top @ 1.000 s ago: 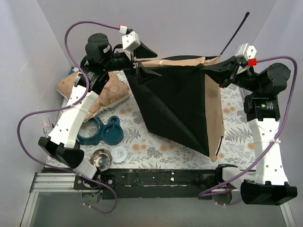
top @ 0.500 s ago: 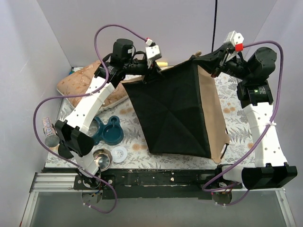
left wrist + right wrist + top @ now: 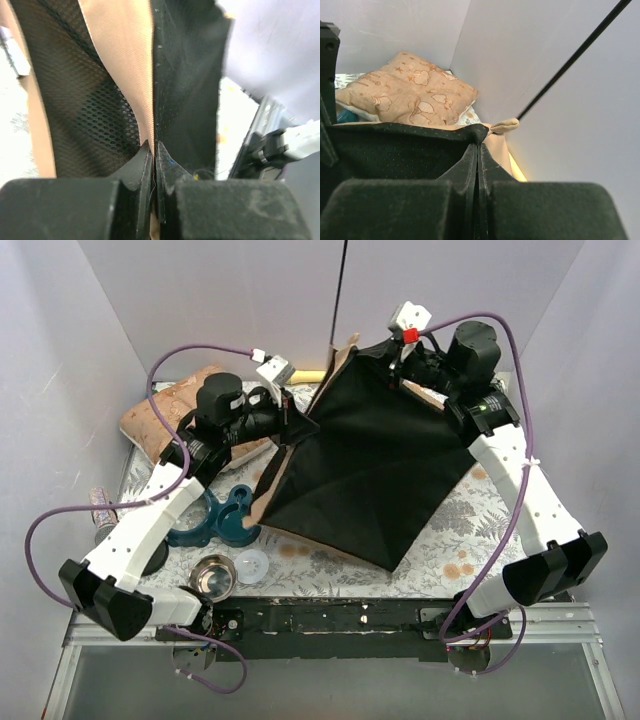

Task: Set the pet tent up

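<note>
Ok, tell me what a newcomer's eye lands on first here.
The tent, a big black and tan sheet, is held up in the middle. The left end effector is shut on its left edge, the right end effector on its far corner. A thin black pole sticks up near that corner.

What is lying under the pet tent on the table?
The flowered table cover shows around the pet tent. Its black fabric hides whatever lies underneath, so that cannot be told.
</note>
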Controlling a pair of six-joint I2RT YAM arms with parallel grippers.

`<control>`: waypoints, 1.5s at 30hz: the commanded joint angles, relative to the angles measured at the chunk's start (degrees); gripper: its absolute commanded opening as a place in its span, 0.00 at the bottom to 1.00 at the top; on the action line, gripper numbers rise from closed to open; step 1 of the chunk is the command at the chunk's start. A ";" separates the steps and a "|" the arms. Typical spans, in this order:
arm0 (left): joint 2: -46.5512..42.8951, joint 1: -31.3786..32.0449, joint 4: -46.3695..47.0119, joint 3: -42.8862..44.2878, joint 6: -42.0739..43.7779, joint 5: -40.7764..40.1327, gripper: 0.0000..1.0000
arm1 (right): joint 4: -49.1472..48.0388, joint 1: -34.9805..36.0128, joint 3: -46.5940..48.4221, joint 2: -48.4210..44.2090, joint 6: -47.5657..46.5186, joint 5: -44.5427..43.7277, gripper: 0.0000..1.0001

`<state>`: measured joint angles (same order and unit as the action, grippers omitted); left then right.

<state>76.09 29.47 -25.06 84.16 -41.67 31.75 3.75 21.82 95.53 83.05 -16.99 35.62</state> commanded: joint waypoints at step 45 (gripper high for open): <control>-20.02 -2.41 0.01 -13.67 21.18 14.66 0.80 | 10.84 18.08 -15.10 -10.18 -21.24 23.36 0.01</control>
<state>56.95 24.58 -27.35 69.80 -25.17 47.13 14.13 39.16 80.44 74.83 -39.03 58.39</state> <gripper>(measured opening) 0.794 0.021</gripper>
